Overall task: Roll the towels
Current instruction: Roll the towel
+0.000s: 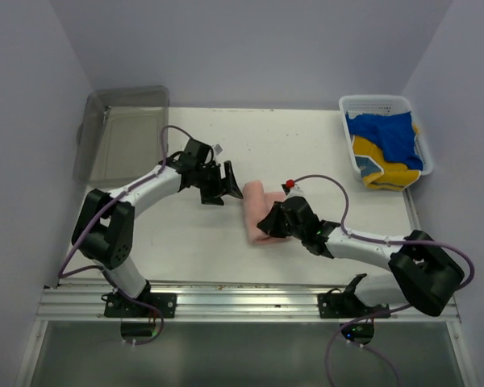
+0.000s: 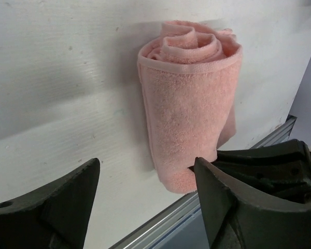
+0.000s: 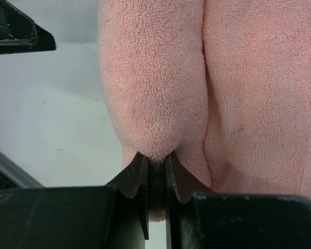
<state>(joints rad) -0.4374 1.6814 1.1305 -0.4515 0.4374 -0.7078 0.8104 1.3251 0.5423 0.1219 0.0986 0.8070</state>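
Towelling is what catches the eye first: a salmon-pink terry towel, rolled into a fat cylinder, lies near the middle of the white table, between the two arms. From the left wrist view its end shows as a spiral of layers, and the roll lies flat on the tabletop.

The right gripper is clamped hard onto this roll at its near right side. Up close, the two dark fingers are drawn almost together, with a ridge of pink cloth pinched in the narrow gap between them.

The left gripper sits just to the left of the roll with its fingers spread wide and nothing between them. Its tips stand just short of the cloth. I cannot tell whether its right finger brushes the lower end of the roll.

Well away, at the far right corner, a white plastic mesh basket holds a royal blue towel crumpled over a yellow towel, both unrolled and bunched together. At the far left corner a grey translucent plastic tray rests level on the table beside the wall.
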